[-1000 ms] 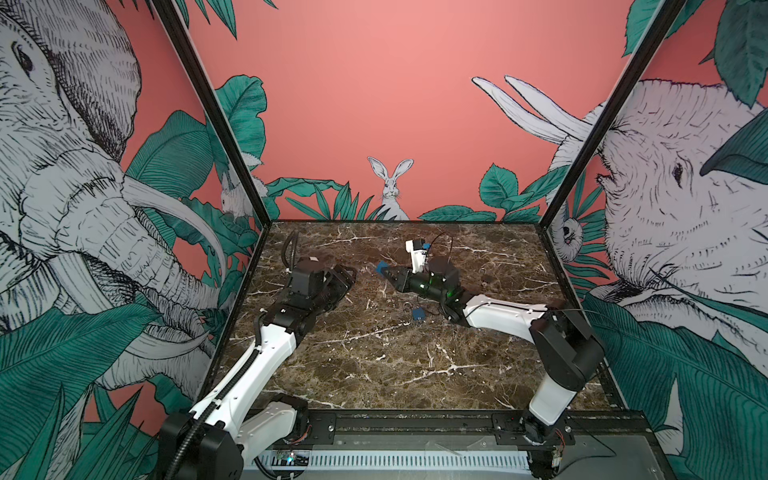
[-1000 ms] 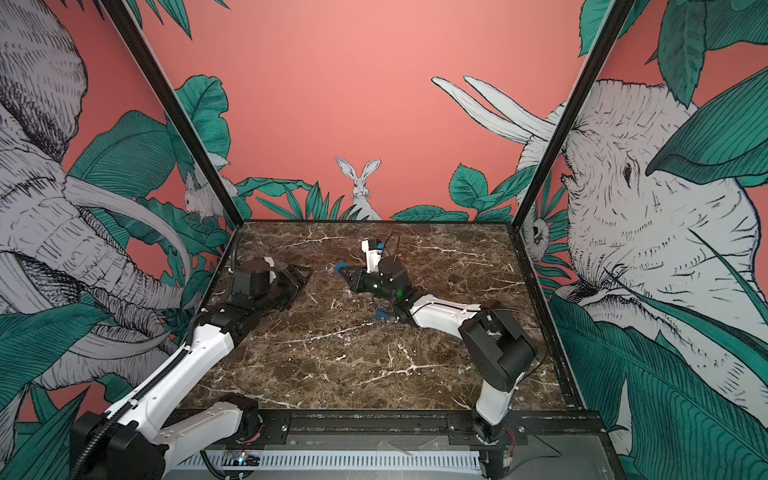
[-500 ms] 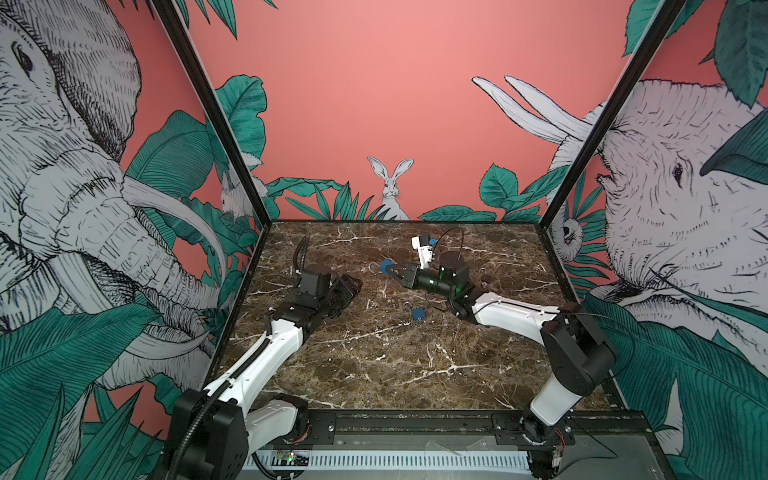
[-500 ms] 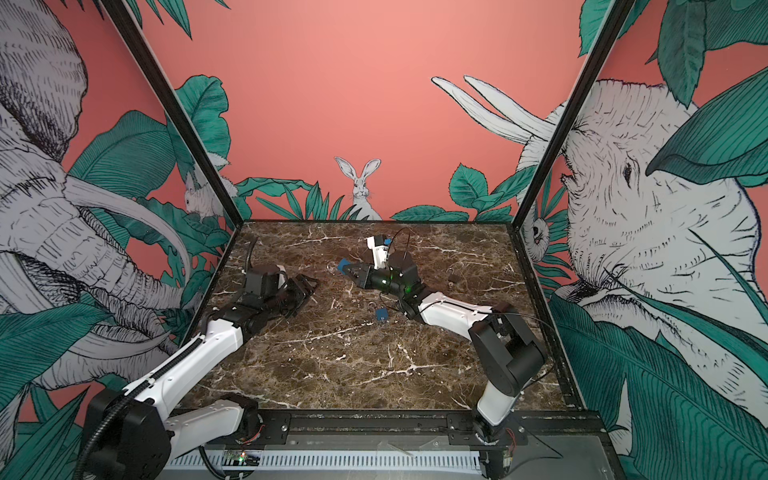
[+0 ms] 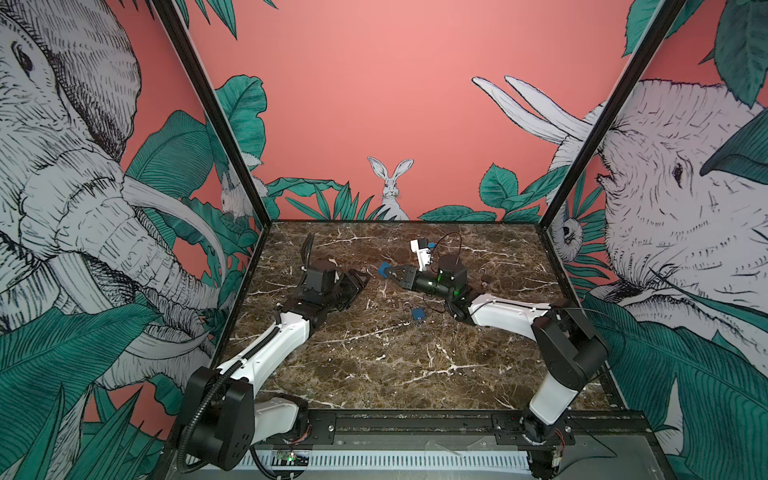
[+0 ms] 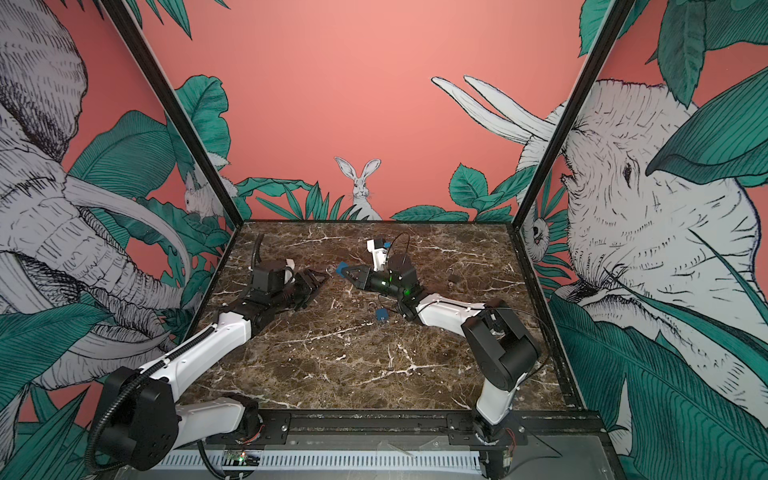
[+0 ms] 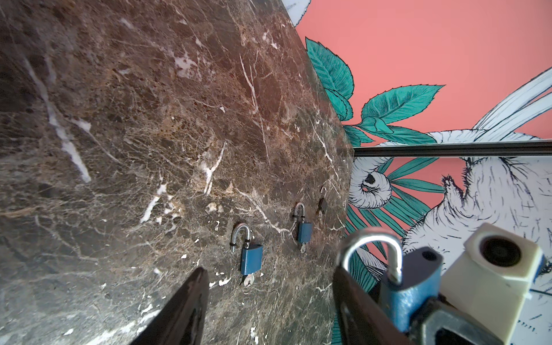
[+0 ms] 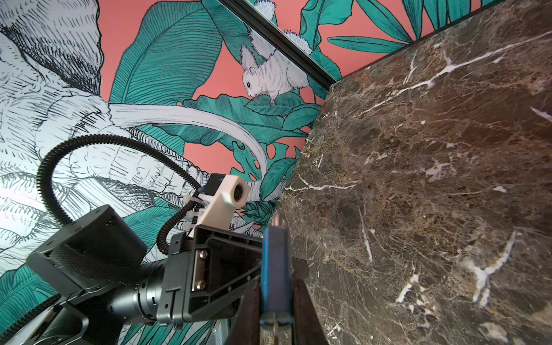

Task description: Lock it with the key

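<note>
Marble table (image 5: 374, 365): your right tool (image 8: 274, 301) clamps the stiff, likely slick padlock (image 7: 400, 298) by its body; left tool (image 7: 268, 292) gapes empty.

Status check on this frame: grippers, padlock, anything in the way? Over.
Right gripper shut on blue padlock, shackle open. Left gripper open, empty, facing it. Nearest loose padlock lies on table, out of the way.

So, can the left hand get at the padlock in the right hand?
Probably yes: the open left hand is beside the padlock, whose shackle sticks out clear of the right hand.
</note>
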Robot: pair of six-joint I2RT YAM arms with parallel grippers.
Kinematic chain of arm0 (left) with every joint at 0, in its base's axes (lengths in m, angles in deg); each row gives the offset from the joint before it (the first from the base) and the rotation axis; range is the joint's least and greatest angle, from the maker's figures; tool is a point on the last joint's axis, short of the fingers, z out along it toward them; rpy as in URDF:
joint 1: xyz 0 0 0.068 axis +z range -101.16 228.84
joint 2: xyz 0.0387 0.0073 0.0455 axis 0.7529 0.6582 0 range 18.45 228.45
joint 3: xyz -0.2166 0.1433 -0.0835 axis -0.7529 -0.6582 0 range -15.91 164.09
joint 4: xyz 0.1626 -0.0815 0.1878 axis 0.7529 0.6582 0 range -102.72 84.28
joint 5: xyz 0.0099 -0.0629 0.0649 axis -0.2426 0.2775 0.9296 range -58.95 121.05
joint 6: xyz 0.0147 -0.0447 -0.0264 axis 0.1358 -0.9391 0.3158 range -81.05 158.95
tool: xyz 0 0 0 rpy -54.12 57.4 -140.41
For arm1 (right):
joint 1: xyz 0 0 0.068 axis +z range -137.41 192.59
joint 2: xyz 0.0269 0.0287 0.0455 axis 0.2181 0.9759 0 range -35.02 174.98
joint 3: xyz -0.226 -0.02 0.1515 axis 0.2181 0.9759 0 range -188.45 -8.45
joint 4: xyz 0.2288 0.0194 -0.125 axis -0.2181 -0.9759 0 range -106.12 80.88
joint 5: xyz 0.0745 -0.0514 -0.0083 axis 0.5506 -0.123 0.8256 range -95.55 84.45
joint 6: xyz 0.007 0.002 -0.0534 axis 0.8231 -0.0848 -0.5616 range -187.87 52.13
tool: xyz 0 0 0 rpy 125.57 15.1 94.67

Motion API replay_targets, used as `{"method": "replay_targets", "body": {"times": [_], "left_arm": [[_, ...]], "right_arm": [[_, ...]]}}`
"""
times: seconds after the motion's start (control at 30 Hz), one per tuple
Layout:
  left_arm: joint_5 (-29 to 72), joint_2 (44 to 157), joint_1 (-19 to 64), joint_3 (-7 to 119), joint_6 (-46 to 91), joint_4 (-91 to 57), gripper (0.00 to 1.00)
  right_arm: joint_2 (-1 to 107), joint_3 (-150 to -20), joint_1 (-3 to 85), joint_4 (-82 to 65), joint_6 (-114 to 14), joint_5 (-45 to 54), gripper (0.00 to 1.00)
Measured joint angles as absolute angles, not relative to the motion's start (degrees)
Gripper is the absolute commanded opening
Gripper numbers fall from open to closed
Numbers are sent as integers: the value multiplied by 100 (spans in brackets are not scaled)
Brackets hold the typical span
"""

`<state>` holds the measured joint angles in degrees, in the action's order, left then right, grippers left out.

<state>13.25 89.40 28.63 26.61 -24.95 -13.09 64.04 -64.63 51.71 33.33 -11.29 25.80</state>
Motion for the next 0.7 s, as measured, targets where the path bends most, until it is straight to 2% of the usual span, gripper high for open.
{"method": "replay_targets", "body": {"times": [0.37,0.7], "left_arm": [[1312,9330,2863,3206,-2418,-1459,65],[1378,9327,2874,3129,-2335,-1593,67]], "right_arm": [[6404,-6463,5197,3552,-878,2915,0],[6404,-6376,5195,3773,-655,2969,0]]}}
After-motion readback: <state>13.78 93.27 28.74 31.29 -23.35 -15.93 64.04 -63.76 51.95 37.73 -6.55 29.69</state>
